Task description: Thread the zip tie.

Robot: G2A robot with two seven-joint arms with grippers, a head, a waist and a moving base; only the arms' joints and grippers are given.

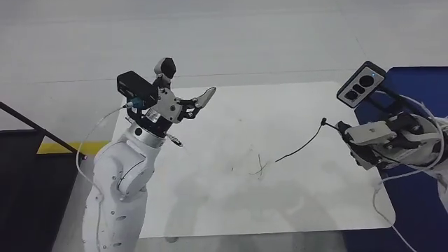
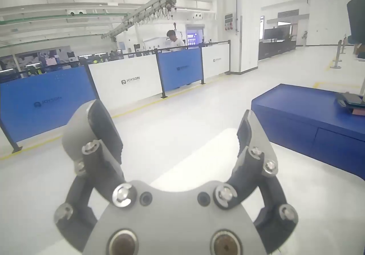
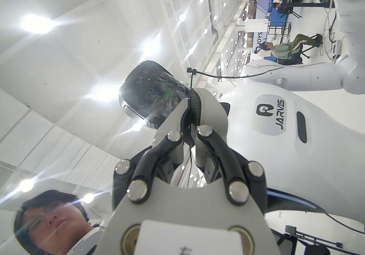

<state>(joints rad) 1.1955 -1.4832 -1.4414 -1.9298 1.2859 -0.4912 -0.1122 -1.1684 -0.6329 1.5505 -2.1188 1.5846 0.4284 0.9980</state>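
My right fingers (image 3: pixel 211 108) pinch the black zip tie (image 1: pixel 301 147) below its head; my left fingers (image 2: pixel 99 122) gape wide, empty. I should catch the tail near its tip.

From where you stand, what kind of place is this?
Probably a factory hall or a robot test area. A wide pale floor carries a yellow line, blue and white barriers fence off bays, and a rail runs under the high ceiling.

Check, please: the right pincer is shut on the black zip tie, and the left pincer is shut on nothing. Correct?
No: the left pincer is open, empty, as the left wrist view shows. The right pincer is shut on the black zip tie.
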